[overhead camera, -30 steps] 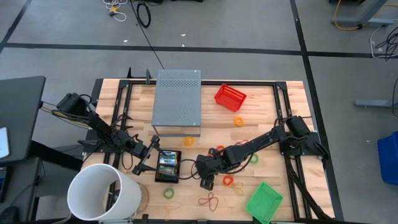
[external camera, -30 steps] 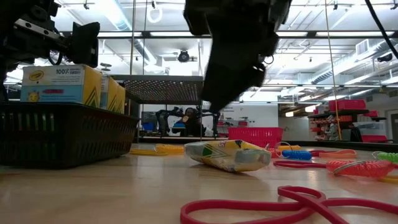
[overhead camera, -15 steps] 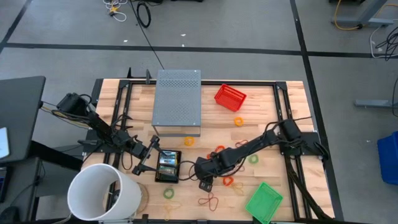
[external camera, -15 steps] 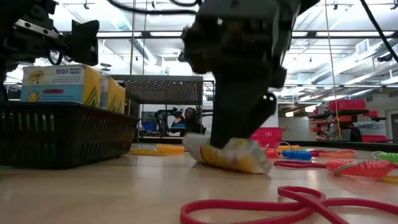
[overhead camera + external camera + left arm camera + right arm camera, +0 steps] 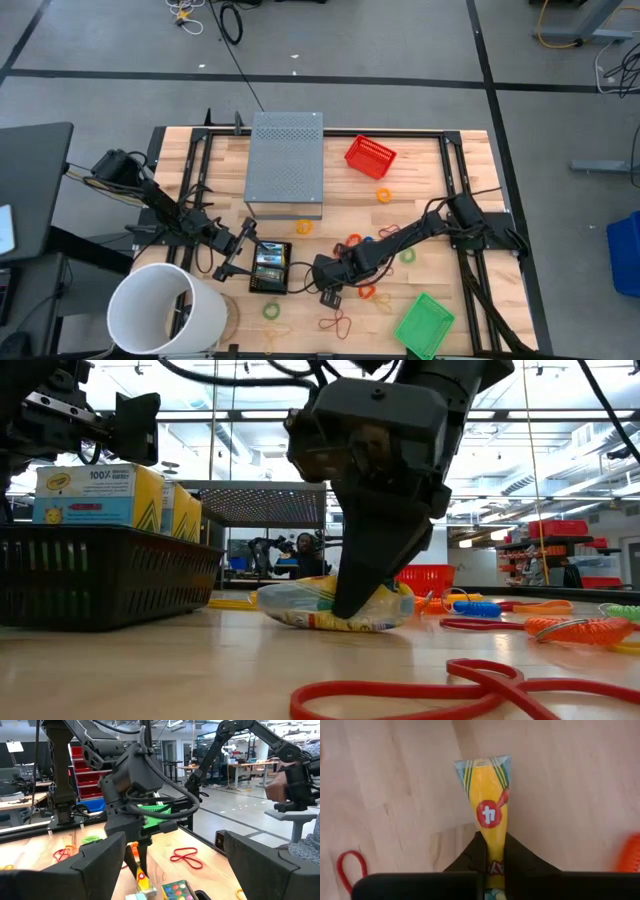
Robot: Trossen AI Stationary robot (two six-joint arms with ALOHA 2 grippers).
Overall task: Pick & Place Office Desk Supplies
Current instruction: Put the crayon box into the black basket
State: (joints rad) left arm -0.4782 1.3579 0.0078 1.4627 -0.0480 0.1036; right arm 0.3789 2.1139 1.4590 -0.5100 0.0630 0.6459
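Right end effector, working just past the desk's centre toward five o'clock, is pinching a yellow crayon packet between its two fingers; in the right wrist view the packet is squeezed thin between the dark pads, and in the low view its lower edge is sitting at the wooden desk, so I judge the grasp made but the lift not yet begun.

Largest first: the white bucket at seven o'clock is taking no part. The grey perforated box is standing at twelve o'clock. The black basket, just toward nine o'clock of the pinched packet, is already holding crayon boxes, which are showing above its rim in the low view; that share of the sorting looks done. The green basket at five o'clock and the red basket at one o'clock are both looking empty from above.

Left end effector is waiting with fingers spread wide, just beside the black basket at its nine o'clock side.

Smallest, the rubber bands are lying scattered from three to six o'clock, none yet in a basket as far as I can tell. By my reckoning the packet in hand and all the bands are remaining.
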